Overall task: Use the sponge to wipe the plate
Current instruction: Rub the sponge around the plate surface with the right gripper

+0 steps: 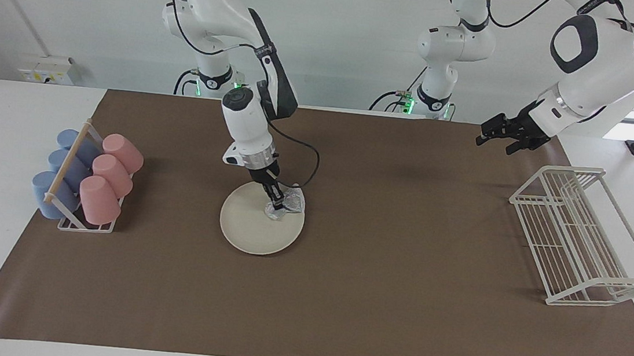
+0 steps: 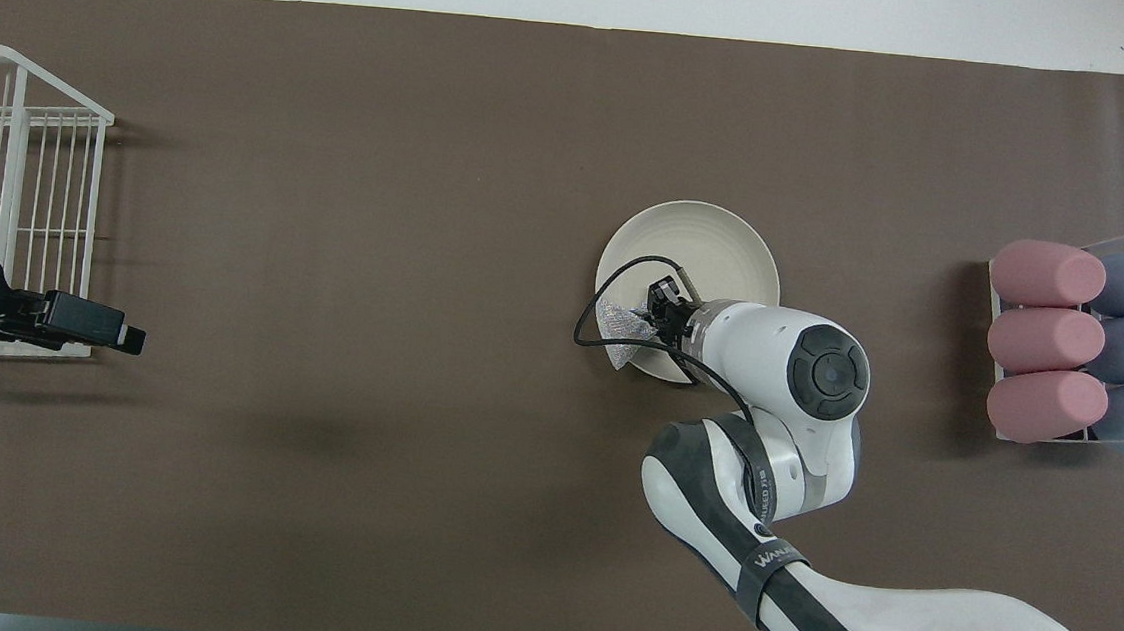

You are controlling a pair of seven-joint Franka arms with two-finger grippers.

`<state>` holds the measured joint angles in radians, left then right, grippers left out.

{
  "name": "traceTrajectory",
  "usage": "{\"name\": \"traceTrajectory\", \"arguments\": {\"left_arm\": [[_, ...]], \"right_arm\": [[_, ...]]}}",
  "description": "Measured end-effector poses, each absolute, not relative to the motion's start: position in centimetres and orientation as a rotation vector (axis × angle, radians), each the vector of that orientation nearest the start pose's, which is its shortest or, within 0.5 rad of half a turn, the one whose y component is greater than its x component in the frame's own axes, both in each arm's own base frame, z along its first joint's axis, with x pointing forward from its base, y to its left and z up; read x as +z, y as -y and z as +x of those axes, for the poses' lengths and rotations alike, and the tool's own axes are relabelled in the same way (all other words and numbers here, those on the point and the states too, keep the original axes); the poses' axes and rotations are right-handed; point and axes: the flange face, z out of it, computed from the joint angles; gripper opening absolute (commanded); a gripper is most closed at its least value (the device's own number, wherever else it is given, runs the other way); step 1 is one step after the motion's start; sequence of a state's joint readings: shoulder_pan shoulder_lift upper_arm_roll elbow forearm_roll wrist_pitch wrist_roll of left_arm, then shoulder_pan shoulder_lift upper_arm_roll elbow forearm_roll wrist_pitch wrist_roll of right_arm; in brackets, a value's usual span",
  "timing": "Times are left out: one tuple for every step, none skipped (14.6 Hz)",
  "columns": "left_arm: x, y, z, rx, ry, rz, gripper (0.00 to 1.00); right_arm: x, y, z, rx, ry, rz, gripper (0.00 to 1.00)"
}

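One "WANA…" label on right arm

Right gripper low, jaws clamped; left gripper raised, jaws apart, waiting.

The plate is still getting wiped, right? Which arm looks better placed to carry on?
The right arm. Its gripper is shut on the sponge, pressing it at the plate's rim toward the left arm's end. The left gripper waits open in the air near the wire rack.
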<state>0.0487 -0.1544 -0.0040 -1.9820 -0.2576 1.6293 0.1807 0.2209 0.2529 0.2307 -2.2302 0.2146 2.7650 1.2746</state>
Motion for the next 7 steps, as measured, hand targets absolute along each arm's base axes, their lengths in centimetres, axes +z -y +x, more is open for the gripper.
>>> {"name": "traceTrajectory", "arguments": {"left_arm": [[52.1,0.4,49.2,0.287,-0.161,-3.400,1.00],[52.1,0.4,49.2,0.287,-0.160,-3.400,1.00],[52.1,0.4,49.2,0.289,-0.151,-3.400,1.00],[52.1,0.4,49.2,0.293,-0.115,-3.399,1.00],[52.1,0.6,49.2,0.303,-0.037,-3.408,1.00],[52.3,1.1,49.3,0.315,0.057,-3.444,1.00],[52.5,1.8,49.3,0.327,0.127,-3.502,1.00]], "right_arm": [[29.0,-24.0,52.1,-0.078,-1.393,-2.456,0.00],[29.2,-24.1,52.3,-0.054,-1.413,-2.459,0.00],[29.8,-24.2,52.7,-0.012,-1.443,-2.466,0.00],[31.3,-24.6,53.3,0.037,-1.470,-2.474,0.00],[33.6,-25.0,54.1,0.077,-1.488,-2.478,0.00],[36.5,-25.4,54.7,0.107,-1.505,-2.478,0.00],[39.3,-25.7,55.0,0.128,-1.524,-2.473,0.00]]}}
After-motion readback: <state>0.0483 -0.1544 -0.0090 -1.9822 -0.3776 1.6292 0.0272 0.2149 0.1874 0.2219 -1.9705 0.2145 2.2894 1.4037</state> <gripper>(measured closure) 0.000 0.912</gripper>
